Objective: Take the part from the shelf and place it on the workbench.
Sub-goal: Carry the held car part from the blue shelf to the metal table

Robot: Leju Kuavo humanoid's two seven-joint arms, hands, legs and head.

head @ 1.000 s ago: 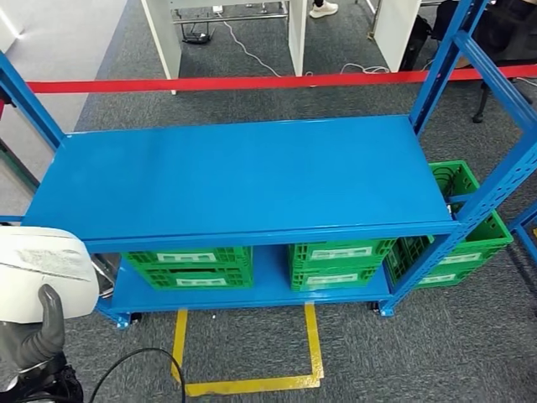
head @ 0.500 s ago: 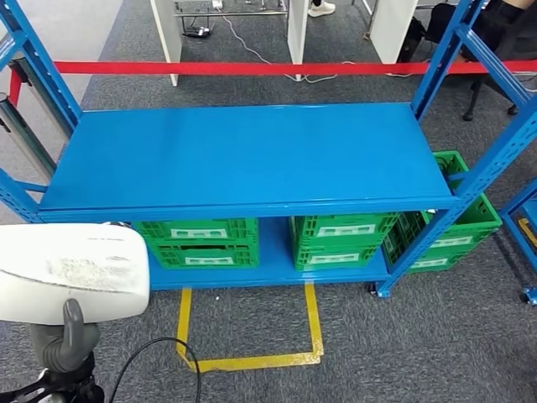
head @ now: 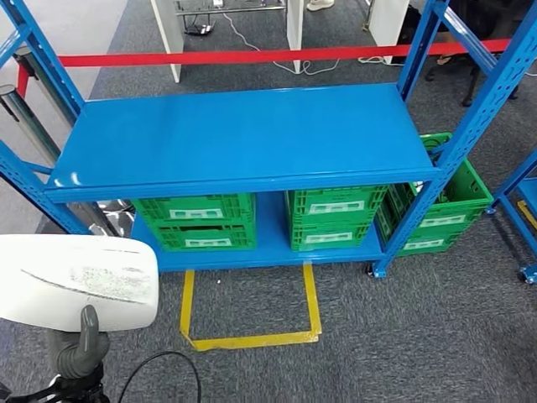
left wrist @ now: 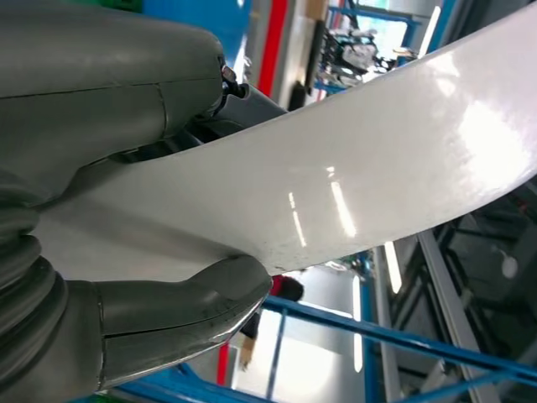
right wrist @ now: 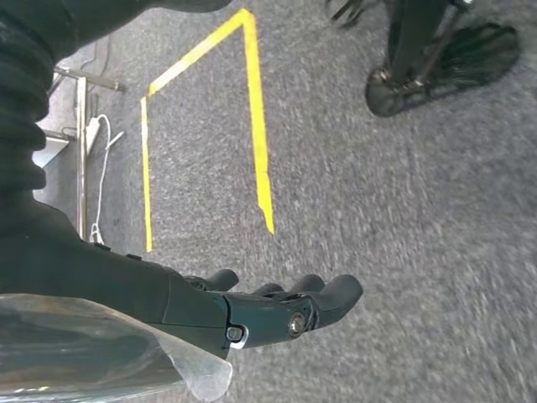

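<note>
At lower left of the head view, the robot's left hand (head: pixel 75 348) grips a long white glossy plastic panel (head: pixel 75 281), thumb (left wrist: pixel 190 306) pressed against its face. Ahead stands a blue steel shelf (head: pixel 241 138) with green slotted crates (head: pixel 196 222) on its lower tier. Right hand (right wrist: pixel 278 311) hangs over grey carpet (right wrist: pixel 411 252), fingers loosely extended, holding nothing.

a warehouse-like workshop: blue steel shelving (head: pixel 241 134), green crates (head: pixel 196 220), taped floor.
</note>
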